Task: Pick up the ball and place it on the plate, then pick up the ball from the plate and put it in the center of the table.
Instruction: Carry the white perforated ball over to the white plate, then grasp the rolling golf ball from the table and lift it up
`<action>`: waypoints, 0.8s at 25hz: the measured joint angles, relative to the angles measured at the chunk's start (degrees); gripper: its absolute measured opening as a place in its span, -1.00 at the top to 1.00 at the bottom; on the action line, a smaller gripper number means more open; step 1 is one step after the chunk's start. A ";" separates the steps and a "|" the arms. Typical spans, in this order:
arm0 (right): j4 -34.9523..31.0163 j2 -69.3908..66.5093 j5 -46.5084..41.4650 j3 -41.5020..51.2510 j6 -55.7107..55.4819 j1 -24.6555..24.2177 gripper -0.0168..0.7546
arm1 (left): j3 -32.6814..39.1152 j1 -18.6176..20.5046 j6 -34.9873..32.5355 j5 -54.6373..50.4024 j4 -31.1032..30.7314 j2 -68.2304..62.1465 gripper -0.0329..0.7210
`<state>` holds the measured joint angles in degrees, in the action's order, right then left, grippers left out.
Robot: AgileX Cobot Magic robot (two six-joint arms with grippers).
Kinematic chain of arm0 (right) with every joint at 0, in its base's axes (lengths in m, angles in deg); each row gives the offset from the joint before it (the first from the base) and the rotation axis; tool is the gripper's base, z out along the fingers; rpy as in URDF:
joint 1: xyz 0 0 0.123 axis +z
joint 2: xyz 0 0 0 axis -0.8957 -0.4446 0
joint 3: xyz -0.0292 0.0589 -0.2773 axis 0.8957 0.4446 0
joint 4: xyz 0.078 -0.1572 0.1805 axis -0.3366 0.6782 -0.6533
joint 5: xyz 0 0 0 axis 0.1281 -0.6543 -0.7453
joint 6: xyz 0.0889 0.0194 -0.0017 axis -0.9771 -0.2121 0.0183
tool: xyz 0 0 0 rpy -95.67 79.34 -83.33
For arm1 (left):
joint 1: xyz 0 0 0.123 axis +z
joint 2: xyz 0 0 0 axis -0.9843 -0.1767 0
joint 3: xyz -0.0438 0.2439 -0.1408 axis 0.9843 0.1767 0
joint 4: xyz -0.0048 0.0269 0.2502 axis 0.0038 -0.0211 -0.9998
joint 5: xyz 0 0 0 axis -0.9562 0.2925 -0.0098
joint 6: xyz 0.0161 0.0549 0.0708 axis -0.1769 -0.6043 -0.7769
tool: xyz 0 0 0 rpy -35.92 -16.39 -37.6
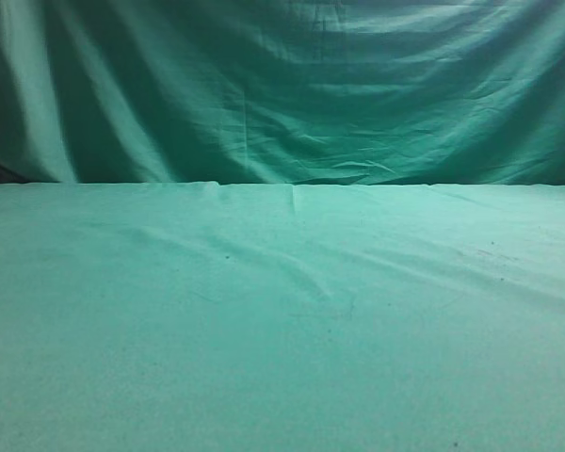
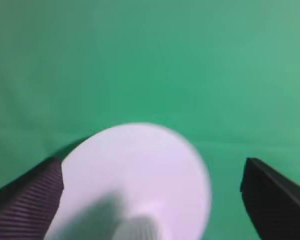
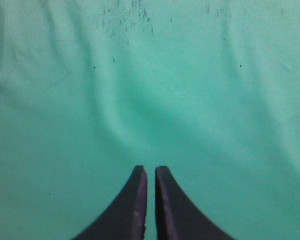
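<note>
Where the exterior view looks along it, the table [image 1: 282,320] shows as a wide green cloth surface, slightly wrinkled, with a few dark specks toward 3 o'clock and one near 6 o'clock. Behind it, filling the 12 o'clock half of that view, hangs a darker draped green backdrop [image 1: 282,85]. No arm, ball or plate appears in that view.

Left wrist view: the left gripper [image 2: 150,200] has its jaws set wide apart, one ribbed dark finger at 8 o'clock and the other at 4 o'clock. Between them, from centre toward 6 o'clock, lies a large pale round object [image 2: 140,175], blurred and very close to the lens; a grey shadow falls across its lower part. Whether it is the ball or the plate cannot be told from this view, nor whether the fingers touch it. Green cloth fills the upper half.

Right wrist view: the right gripper [image 3: 151,205] has its jaws drawn together, only a thin slit between the two dark curved fingers, nothing between them. They rise from 6 o'clock over bare green cloth. Small dark flecks [image 3: 125,17] mark the cloth near 12 o'clock.

Ball: location not confirmed beyond the pale object in the left wrist view.
</note>
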<state>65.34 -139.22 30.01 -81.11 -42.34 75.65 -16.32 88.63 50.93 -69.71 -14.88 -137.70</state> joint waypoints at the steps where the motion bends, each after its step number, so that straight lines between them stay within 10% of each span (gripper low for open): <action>1: 0.00 0.00 0.00 0.00 0.00 0.00 0.82 | -1.96 -0.14 -3.72 -1.59 3.41 0.00 -0.80; 3: 0.03 0.00 0.00 0.00 0.00 0.00 0.82 | -4.91 -1.01 -9.53 -5.39 9.69 0.00 -0.80; 12: 0.03 0.00 0.00 0.00 0.00 0.00 0.82 | -13.96 -6.93 -20.16 -18.30 21.49 0.34 0.76; 20: 0.03 0.00 0.00 0.00 0.00 0.00 0.82 | -13.78 -12.22 -19.94 -21.49 20.09 10.90 0.91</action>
<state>65.38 -139.22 30.01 -81.11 -42.34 75.65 -30.10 76.41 31.00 -91.20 5.21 -126.81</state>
